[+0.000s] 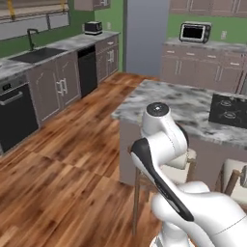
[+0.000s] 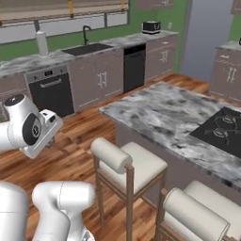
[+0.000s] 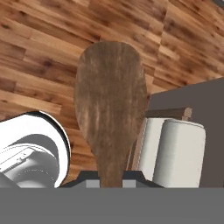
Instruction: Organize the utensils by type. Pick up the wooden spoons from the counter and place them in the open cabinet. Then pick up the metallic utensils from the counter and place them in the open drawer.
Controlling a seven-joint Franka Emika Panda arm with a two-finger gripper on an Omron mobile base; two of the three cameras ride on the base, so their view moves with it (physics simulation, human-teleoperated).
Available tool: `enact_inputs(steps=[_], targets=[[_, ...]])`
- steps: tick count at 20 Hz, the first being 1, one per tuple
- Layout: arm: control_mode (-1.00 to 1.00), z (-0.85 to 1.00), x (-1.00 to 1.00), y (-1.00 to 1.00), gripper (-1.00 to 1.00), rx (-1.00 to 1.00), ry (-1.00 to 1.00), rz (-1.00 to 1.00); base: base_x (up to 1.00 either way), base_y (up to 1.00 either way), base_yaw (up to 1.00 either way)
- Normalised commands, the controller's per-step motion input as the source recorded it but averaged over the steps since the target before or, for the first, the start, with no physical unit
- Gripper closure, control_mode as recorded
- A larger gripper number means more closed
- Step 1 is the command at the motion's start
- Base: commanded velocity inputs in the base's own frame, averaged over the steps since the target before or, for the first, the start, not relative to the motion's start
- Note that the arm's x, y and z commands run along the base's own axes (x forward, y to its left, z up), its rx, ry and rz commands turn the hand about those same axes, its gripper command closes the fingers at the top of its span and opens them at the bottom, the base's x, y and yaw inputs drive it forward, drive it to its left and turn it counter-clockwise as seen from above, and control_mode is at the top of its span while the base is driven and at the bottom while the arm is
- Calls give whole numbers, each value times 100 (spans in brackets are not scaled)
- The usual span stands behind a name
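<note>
Hand view | gripper (image 3: 110, 181) pinching wooden spoon (image 3: 110, 109) by its handle, over floor | step: carry | next: reach the open cabinet

I hold a brown wooden spoon (image 3: 110, 109) by its handle, its broad oval bowl pointing away, above the wood floor.

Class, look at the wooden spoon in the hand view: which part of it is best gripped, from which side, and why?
Grip the narrow handle, as the gripper does now, shut on the spoon. The handle tapers slim enough to sit between the fingers, while the broad flat bowl would likely be too wide. Come from the handle end, along the spoon, with the fingers closing across the handle, leaving the bowl free.
</note>
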Motion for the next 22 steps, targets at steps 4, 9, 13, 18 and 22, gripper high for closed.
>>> enact_inputs(steps=[4,9,13,18,22], targets=[[100,0,0,0,100,0,0,0,35,0,-30],[100,0,0,0,100,0,0,0,45,0,-54],[100,0,0,0,100,0,0,0,44,1,-72],[100,0,0,0,100,0,0,0,31,0,-90],[100,0,0,0,100,0,0,0,39,1,-78]])
